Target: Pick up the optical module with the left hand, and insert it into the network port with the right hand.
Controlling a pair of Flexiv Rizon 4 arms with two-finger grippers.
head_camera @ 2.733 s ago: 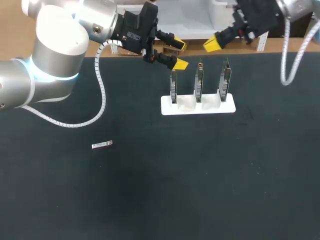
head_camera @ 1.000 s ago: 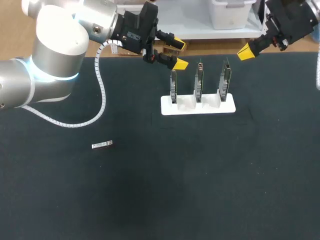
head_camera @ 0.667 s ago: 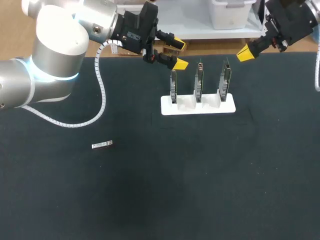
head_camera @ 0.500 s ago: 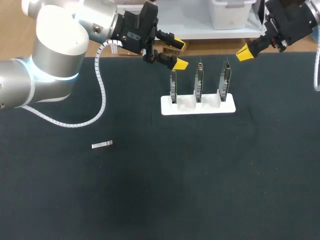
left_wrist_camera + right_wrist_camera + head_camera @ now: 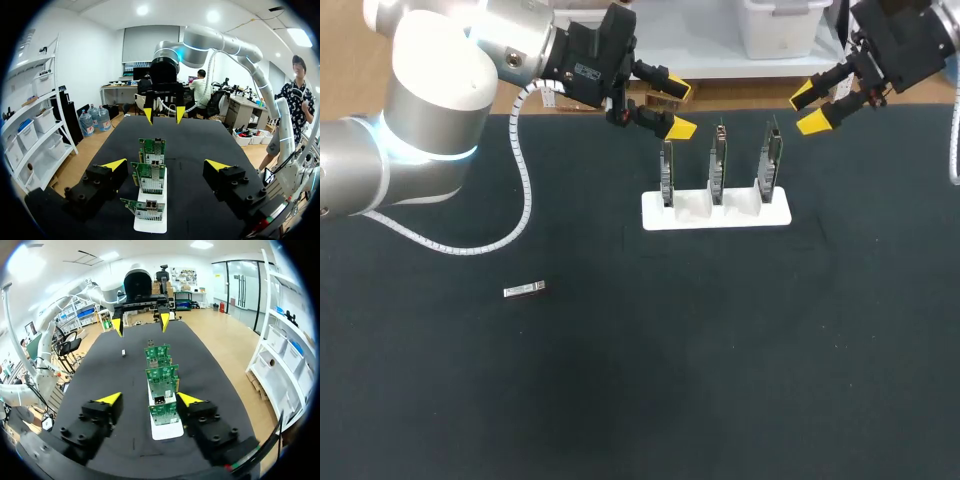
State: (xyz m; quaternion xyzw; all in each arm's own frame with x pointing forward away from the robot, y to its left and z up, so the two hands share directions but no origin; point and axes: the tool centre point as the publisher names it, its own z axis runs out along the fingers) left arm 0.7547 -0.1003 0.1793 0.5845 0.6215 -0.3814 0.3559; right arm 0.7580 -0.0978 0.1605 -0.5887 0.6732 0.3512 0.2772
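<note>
Both released: left gripper (image 5: pixel 680 109), right gripper (image 5: pixel 807 108); optical module (image 5: pixel 524 290) on black table (image 5: pixel 720 350).

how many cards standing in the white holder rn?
3. All upright in the white holder: left card nearest the left gripper, middle card, right card nearest the right gripper. None appear hidden.
</note>
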